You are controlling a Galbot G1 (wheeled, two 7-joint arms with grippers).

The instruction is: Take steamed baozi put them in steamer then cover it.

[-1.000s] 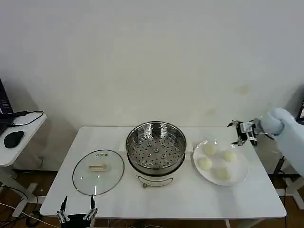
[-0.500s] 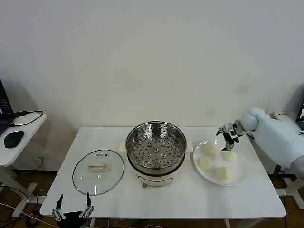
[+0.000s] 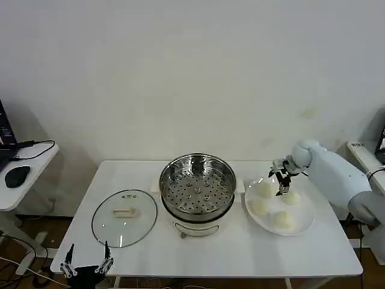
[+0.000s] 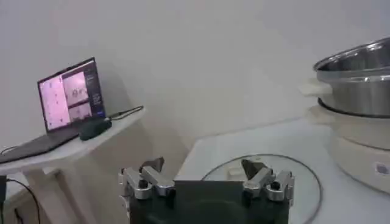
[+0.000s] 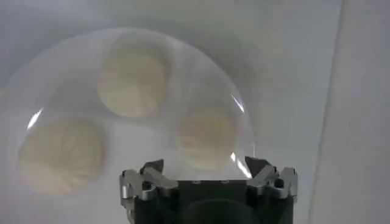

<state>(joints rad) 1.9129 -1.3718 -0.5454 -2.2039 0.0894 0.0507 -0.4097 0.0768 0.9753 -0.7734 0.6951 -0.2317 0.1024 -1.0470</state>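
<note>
Several cream-white baozi [image 3: 265, 189] lie on a white plate [image 3: 308, 212] at the table's right. My right gripper [image 3: 281, 179] hovers open over the plate's far side, nothing between its fingers. In the right wrist view one baozi [image 5: 207, 137] lies straight ahead of the open right gripper [image 5: 204, 169], with two more [image 5: 133, 82] farther off. The steel steamer [image 3: 197, 186] with its perforated tray stands uncovered at the table's middle. The glass cover [image 3: 124, 217] lies flat to its left. My left gripper [image 3: 84, 266] waits open above the table's front left edge, facing the cover [image 4: 292, 182].
A side table [image 3: 24, 174] with a mouse and a laptop [image 4: 68, 94] stands at the left. The steamer's wall [image 4: 359, 85] rises close beside the cover. The table's right edge runs just beyond the plate.
My right arm has swung left and down over the plate and its gripper now tilts down. The left gripper has drifted slightly left and higher.
</note>
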